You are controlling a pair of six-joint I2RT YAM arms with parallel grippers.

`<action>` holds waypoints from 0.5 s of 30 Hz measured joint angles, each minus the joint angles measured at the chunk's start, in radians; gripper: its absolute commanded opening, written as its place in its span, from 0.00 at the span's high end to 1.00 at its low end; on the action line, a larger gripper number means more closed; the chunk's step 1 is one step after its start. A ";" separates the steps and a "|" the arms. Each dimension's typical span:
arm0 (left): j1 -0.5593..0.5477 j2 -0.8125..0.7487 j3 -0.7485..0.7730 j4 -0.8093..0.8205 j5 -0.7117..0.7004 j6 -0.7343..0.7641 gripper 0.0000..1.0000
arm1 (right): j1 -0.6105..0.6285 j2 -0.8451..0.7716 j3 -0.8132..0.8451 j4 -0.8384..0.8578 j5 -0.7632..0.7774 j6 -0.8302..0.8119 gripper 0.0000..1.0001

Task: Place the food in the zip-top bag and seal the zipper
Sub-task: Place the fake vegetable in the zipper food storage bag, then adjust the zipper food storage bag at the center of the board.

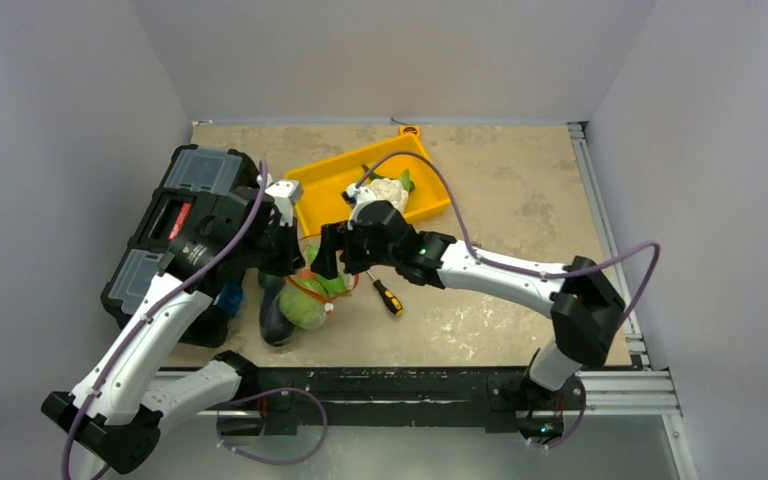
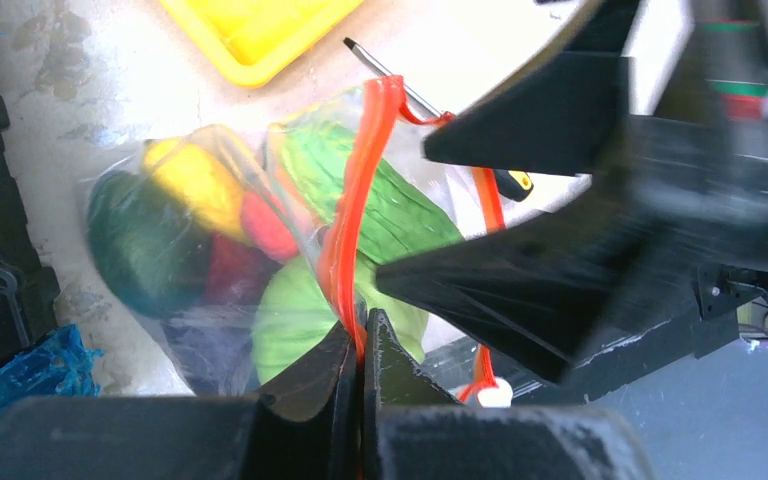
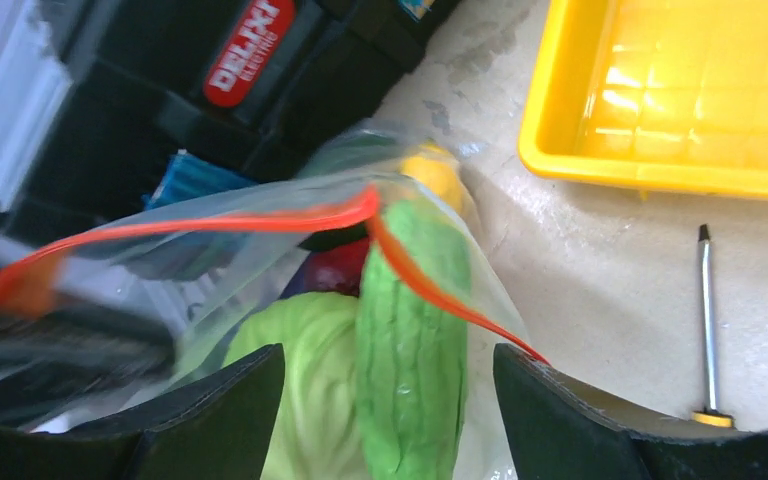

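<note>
The clear zip-top bag (image 1: 295, 305) lies on the table between the two arms, its mouth gaping. Inside it I see a dark avocado (image 2: 140, 245), yellow corn (image 2: 195, 180), a red fruit (image 2: 265, 225), pale cabbage (image 3: 305, 370) and a ridged green vegetable (image 3: 410, 350) at the mouth. My left gripper (image 2: 360, 335) is shut on the red-orange zipper (image 2: 365, 150). My right gripper (image 3: 390, 400) is open, its fingers (image 3: 560, 410) standing either side of the green vegetable without touching it. A white cauliflower (image 1: 388, 190) lies in the yellow tray (image 1: 330, 185).
A black toolbox (image 1: 190, 215) stands at the left, close behind the bag. A yellow-handled screwdriver (image 1: 388, 296) lies on the table right of the bag. Something blue (image 3: 195, 180) sits beside the toolbox. The table's metal rail (image 1: 600, 200) runs along the right side.
</note>
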State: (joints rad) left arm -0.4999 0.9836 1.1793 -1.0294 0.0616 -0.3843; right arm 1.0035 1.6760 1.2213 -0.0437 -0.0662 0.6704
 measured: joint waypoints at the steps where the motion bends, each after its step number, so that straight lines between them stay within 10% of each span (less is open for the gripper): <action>1: 0.000 -0.002 0.000 0.002 -0.004 0.000 1.00 | 0.000 -0.031 -0.003 -0.019 0.001 -0.018 0.23; 15: 0.000 -0.018 -0.013 0.023 -0.018 -0.002 1.00 | -0.045 -0.192 -0.152 -0.113 0.075 -0.042 0.45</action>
State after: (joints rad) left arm -0.4999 0.9661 1.1664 -1.0065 0.0437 -0.3862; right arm 0.9585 1.4841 1.0695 -0.1570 0.0090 0.6281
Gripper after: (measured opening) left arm 0.003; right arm 0.578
